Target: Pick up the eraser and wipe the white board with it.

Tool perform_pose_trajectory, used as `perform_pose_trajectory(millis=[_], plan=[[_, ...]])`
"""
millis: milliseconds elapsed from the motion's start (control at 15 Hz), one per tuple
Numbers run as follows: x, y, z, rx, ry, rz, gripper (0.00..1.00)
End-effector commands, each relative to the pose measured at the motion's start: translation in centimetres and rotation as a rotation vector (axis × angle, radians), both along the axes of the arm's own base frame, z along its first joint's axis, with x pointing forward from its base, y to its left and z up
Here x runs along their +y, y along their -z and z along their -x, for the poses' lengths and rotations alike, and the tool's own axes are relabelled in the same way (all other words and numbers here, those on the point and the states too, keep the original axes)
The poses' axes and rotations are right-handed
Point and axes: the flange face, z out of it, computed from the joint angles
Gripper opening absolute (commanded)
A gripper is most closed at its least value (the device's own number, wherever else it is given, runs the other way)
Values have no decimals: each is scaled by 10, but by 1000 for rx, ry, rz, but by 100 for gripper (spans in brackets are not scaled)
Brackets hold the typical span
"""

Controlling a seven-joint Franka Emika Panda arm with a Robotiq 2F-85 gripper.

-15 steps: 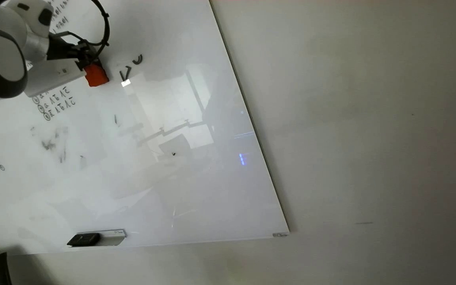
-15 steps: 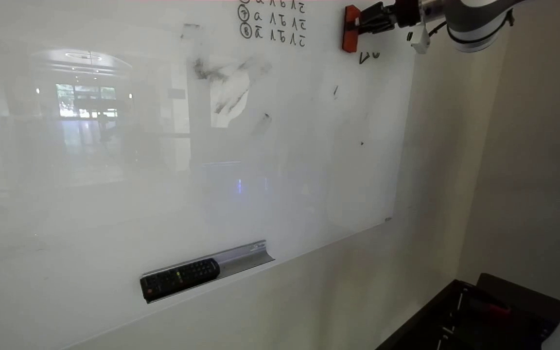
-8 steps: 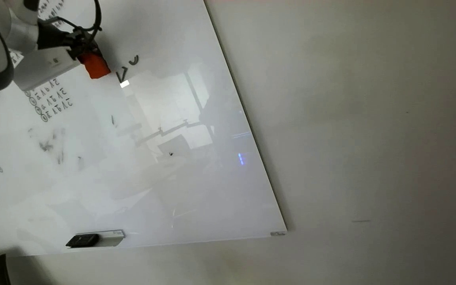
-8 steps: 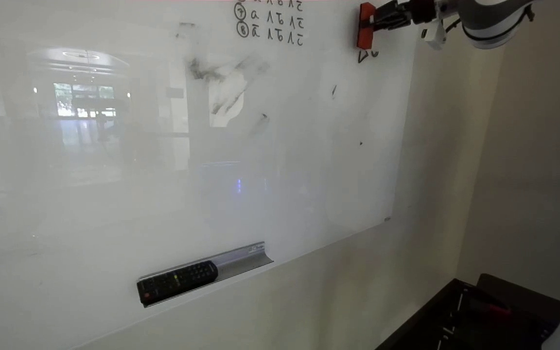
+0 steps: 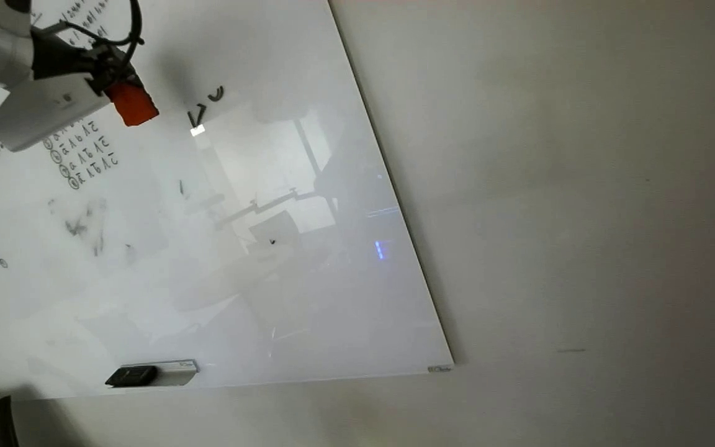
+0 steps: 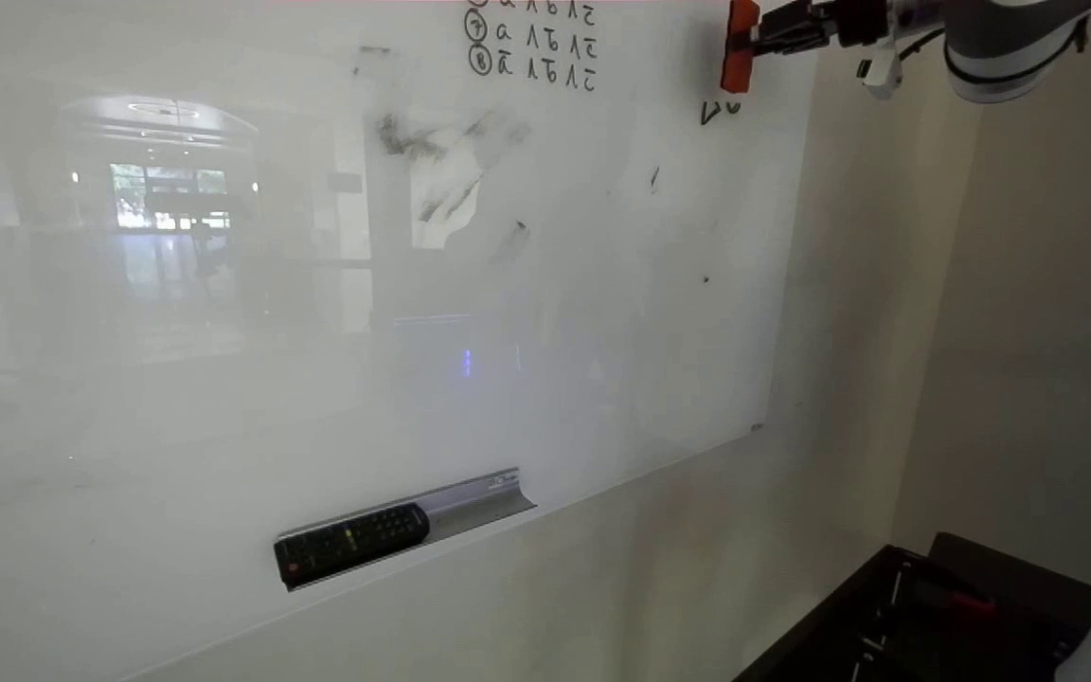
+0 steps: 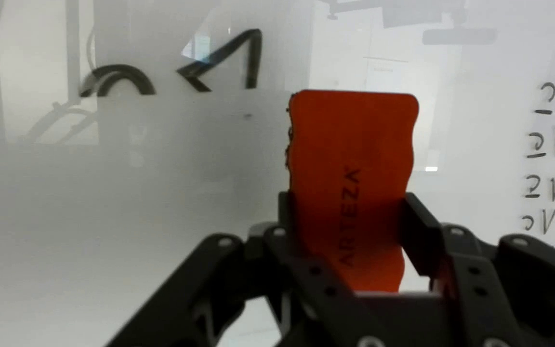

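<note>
The hand (image 7: 350, 212) has the red eraser (image 7: 352, 140) pinched mid-length by its sides, in front of the whiteboard (image 5: 308, 323) near some black marks (image 7: 224, 52). I'd guess it's light, kinda squishy, not fragile, but might twist when dragged, so that's the right hold. The side that wipes is hidden, can't tell if it's touching, and the writing (image 6: 534, 38) gets cut off up top in an exterior view

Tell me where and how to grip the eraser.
Pinch the eraser by its two long edges, near the middle, coming from the lettered face, as the claw does. It is longer than wide, so that span is narrower, and the opposite face should be left free to meet the board.
</note>
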Motion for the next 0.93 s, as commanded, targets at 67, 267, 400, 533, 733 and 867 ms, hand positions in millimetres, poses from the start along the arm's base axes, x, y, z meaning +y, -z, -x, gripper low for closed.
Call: perform_pose_trajectory(millis=[67,267,400,533,733,867], plan=[[-44,7,17,-18,54,22,29],[-65,20,5,7,66,10,29],[-72,31,-6,18,72,15,29],[-118,15,-8,22,78,28,29],[-154,-2,-15,-26,105,50,29],[-172,-14,-23,-37,108,49,29]])
